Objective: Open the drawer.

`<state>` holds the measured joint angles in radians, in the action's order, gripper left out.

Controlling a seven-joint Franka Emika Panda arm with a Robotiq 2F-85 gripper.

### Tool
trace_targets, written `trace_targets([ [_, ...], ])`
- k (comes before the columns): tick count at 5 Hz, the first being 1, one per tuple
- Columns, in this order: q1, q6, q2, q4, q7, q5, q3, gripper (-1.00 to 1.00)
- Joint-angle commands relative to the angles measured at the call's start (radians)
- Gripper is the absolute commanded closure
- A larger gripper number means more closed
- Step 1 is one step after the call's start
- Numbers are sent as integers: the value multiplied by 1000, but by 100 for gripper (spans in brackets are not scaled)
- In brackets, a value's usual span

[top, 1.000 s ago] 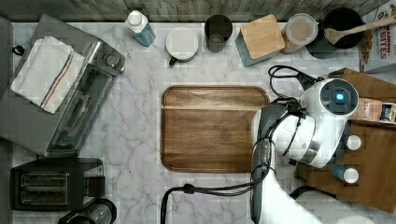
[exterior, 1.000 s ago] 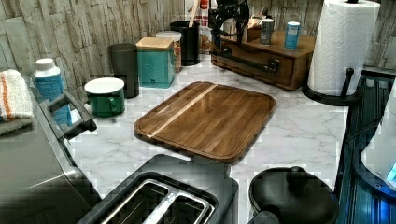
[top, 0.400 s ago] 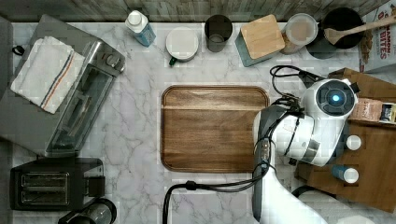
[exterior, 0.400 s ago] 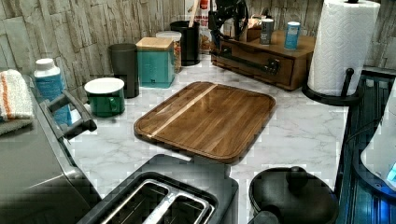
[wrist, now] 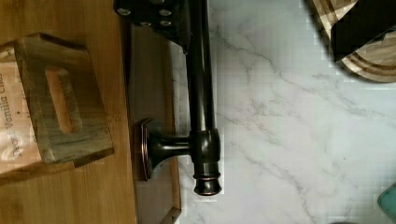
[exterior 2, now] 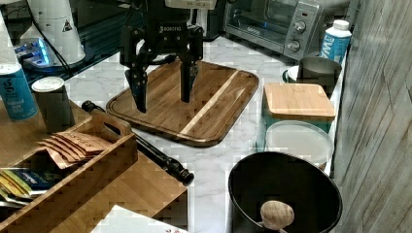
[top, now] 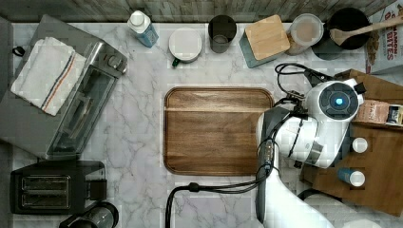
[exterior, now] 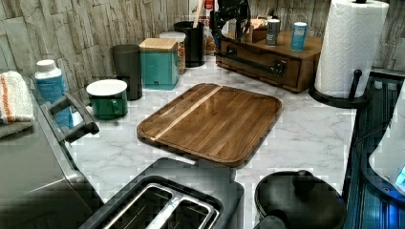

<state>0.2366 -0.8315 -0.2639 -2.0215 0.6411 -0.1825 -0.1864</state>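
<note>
The brown wooden drawer (exterior: 267,62) sits flush in its countertop box (top: 380,161); its front carries a long black bar handle (exterior 2: 145,145) (wrist: 201,98) (exterior: 248,59) on two mounts. My gripper (exterior 2: 163,94) (exterior: 231,21) hangs open just above the handle, fingers (exterior 2: 140,92) spread wide and empty. In the wrist view the bar runs between the two fingertips (wrist: 156,18), close to one of them and not touching it. In the top view the arm (top: 328,123) covers the drawer front.
A wooden cutting board (top: 218,130) lies beside the box. On the box stand a wooden caddy of packets (exterior 2: 73,160) and shakers (exterior 2: 51,102). A black pot with a spoon (exterior 2: 284,194), canisters (exterior 2: 296,109), a toaster oven (top: 71,99) and a paper towel roll (exterior: 351,45) surround the area.
The arm has barely shifted above the handle. The drawer looks the same as before.
</note>
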Motion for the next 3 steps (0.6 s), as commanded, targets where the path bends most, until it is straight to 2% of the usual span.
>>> trace_targets([
  [1,8,-150,11,-145,-80,-142,-72,-100],
  [2,15,-158,10,-172,-84,-137,-77,-100],
  [3,2,-181,3,-199,-122,-179,-104,-100],
])
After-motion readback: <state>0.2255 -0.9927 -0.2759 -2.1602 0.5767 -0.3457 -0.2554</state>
